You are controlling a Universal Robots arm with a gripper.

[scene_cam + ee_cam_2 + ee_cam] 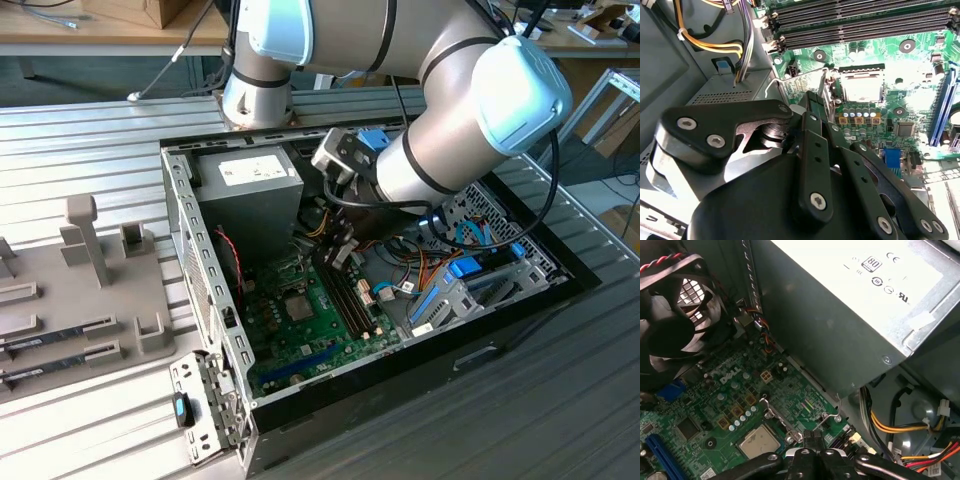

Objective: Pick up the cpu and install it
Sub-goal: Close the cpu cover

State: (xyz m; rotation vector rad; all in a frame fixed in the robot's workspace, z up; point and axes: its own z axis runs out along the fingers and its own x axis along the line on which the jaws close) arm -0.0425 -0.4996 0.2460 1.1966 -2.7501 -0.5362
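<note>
The cpu (298,307) lies flat in its socket on the green motherboard inside the open computer case, silvery top up. It shows in both wrist views (863,89) (759,441). My gripper (338,260) reaches down into the case just beside the socket, between it and the memory slots. In the first wrist view my gripper (811,437) has its two dark fingertips pressed together at the thin wire socket lever (827,415), a short way from the cpu. In the second wrist view my gripper (826,100) stands at the socket's edge. Nothing shows between the fingers.
Long memory slots (350,297) run beside the socket. The grey power supply (250,185) and bundled cables (890,425) crowd one side, and a black fan (670,325) the other. A grey fixture tray (90,290) sits at the exterior view's left, outside the case wall (195,260).
</note>
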